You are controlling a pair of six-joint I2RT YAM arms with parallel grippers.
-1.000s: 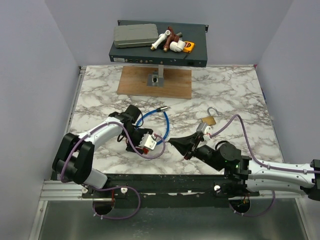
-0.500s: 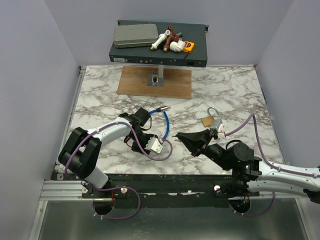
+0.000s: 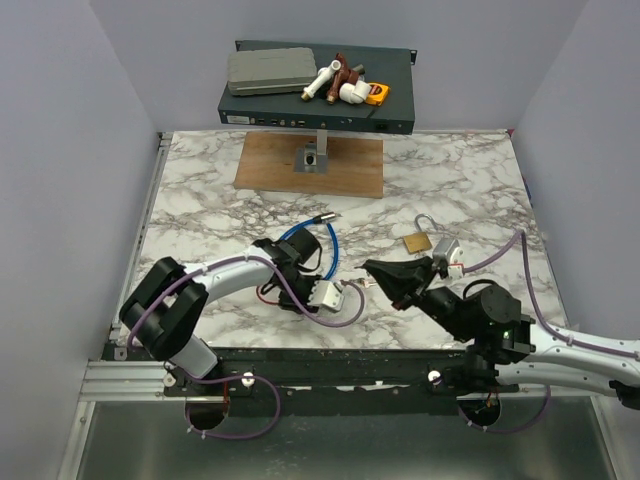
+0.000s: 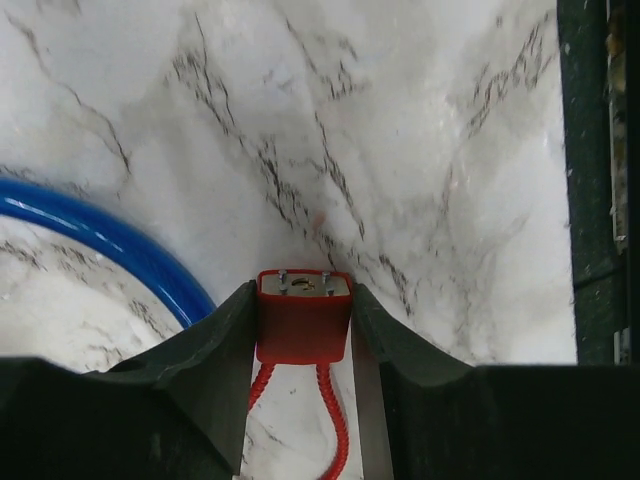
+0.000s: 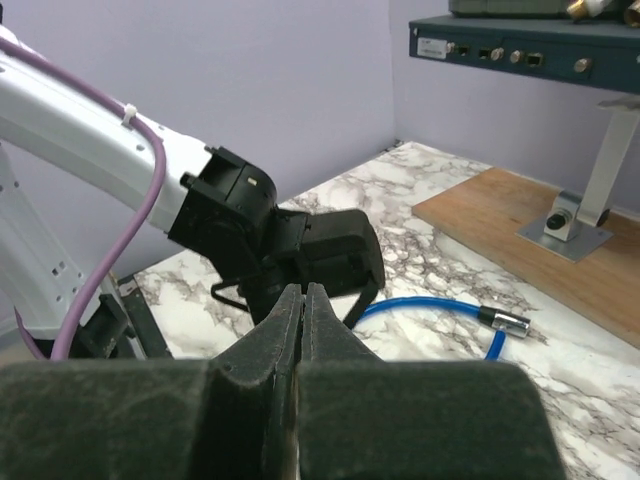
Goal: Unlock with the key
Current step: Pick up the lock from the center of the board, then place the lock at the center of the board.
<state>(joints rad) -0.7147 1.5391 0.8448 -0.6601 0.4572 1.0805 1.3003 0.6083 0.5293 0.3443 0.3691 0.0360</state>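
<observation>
In the left wrist view a cable padlock shows as a small red block with a silver end face and a red cord loop trailing back over the marble. My left gripper (image 4: 304, 290) has a finger pressed against each side of the block, so it is shut on it. From above, the left gripper (image 3: 340, 291) lies low near the table's front middle. My right gripper (image 3: 367, 267) points at it from the right, its jaws (image 5: 303, 290) shut with nothing visible between them. The brass padlock (image 3: 419, 241) lies behind the right gripper, shackle up.
A blue cable (image 3: 330, 245) with a metal plug curls just behind the left gripper. A wooden board (image 3: 345, 170) with a metal post lies at the back. A black rack unit (image 3: 395, 95) carries several tools. The dark front rail (image 4: 590, 200) runs close by.
My left gripper slid right along the table's front part and its jaws closed in onto the red padlock block. The right gripper drew back to the right and slightly away.
</observation>
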